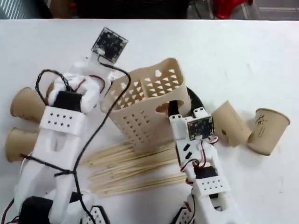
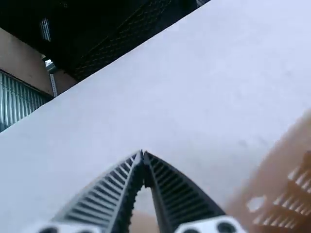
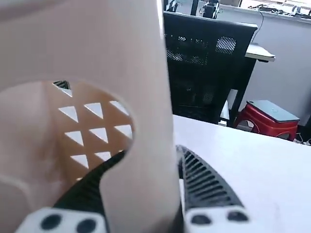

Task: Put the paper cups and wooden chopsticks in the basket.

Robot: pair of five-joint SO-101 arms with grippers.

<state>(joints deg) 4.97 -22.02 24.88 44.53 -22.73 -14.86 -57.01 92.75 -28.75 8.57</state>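
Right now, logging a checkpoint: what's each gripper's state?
Left gripper: closed, tips touching.
Right gripper: closed on the basket wall.

We take this for a robotics lab or workshop room. Two white arms with bare circuit boards and loose black wiring stand on a plain white worktop. Beyond its far edge, around twelve o'clock, we see a black mesh office chair, and near one o'clock a red stool beside a desk. A corrugated metal panel lines the wall.
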